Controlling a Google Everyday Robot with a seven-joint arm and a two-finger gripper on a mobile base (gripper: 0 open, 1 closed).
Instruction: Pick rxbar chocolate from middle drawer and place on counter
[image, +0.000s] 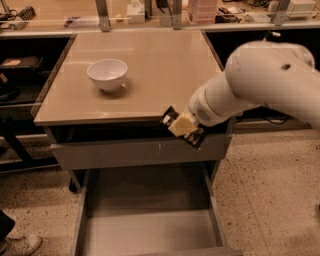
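The end effector (183, 126) is seen at the front edge of the counter (150, 65), toward its right-hand corner, carried by a thick white arm (260, 75) that enters from the right. Its pale fingers are closed narrowly on the rxbar chocolate (168, 117), whose black wrapper ends show on either side of the grip, one end up and to the left, the other down and to the right, so that the bar is held tilted. The bar is held in the air at about the level of the counter's edge, in front of the scuffed grey drawer front (125, 152) just beneath it; whether the wrapper touches the edge cannot be told. Below, the middle drawer (145, 230) is pulled out, with its flat grey floor and low side walls exposed. A white bowl (107, 74) is set upright on the left part of the counter, well apart from the end effector. A speckled floor (270, 200) is seen to the right of the cabinet.
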